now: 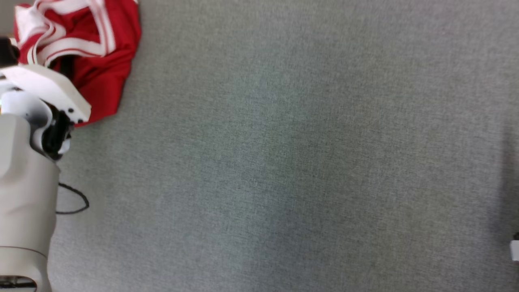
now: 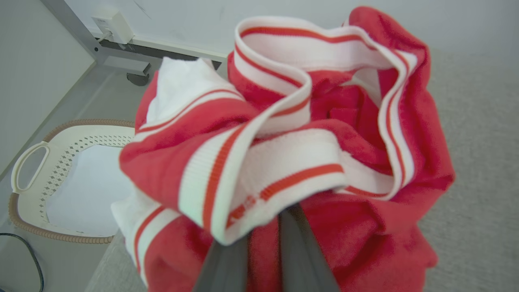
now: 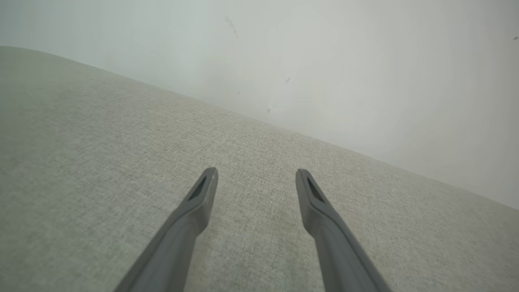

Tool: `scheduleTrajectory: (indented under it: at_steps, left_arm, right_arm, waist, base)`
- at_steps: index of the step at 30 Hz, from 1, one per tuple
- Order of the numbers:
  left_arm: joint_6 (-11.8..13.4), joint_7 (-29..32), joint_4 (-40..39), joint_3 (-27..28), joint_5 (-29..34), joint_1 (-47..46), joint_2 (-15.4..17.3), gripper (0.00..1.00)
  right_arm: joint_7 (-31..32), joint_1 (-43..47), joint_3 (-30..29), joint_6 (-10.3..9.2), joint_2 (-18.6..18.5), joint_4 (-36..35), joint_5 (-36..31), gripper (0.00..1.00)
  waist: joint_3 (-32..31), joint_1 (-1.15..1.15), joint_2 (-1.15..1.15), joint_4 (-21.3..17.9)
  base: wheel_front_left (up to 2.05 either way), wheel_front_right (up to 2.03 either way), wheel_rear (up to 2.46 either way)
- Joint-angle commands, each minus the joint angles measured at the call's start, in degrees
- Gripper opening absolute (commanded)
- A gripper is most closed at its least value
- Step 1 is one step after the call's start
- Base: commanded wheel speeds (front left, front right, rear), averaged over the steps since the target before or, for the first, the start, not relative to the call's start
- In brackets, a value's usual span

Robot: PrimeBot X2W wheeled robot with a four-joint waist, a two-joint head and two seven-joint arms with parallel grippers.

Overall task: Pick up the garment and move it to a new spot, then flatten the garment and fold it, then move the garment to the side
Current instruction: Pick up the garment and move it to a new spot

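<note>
Left jaws — garment (image 2: 357, 227) between them

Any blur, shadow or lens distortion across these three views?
Head view: flat light, faint darker band down the grey surface; garment slightly soft. Left wrist view: left gripper blurred, too close. Right wrist view: wall hazy, right gripper soft-edged, surface edge slightly bowed.

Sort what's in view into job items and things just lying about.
Job: red knit garment with white striped bands; left pincer, closed on it; open right pincer; grey woven fabric worktop.
Lying about: cream perforated plastic laundry basket; black cable; white plastic box.
</note>
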Motion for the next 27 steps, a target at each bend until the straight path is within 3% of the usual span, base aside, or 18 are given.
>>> scheduleTrajectory:
  at_steps: [1,11,17,27]
  left_arm:
    - [-0.27,-1.41,-2.02,-1.31,-1.64,-1.12,0.87,0.00]
    - [-0.15,-4.12,-18.08,-10.44,-6.13,2.45,4.40,0.00]
    - [0.16,-1.85,-33.43,-13.69,-8.38,9.99,3.02,0.00]
    - [3.70,4.21,-59.26,-21.08,-10.48,22.93,-2.79,0.00]
  right_arm:
    - [-1.29,0.17,0.80,-0.14,0.87,1.82,0.19,1.00]
    - [-7.95,0.76,4.66,-0.14,5.94,12.74,0.75,1.00]
    - [-10.50,3.06,5.11,-0.14,7.92,17.16,1.64,1.00]
    - [-11.98,6.42,5.03,-0.14,9.09,19.77,3.00,1.00]
  waist:
    - [-3.17,-0.01,0.00,-0.37]
    - [-16.20,-0.01,0.00,-4.83]
    - [-23.14,-0.01,0.00,-8.56]
    - [-29.33,-0.01,0.00,-14.25]
  base:
    - [0.00,0.00,0.00]
    - [0.00,0.00,0.00]
    - [0.00,0.00,0.00]
    - [0.00,0.00,0.00]
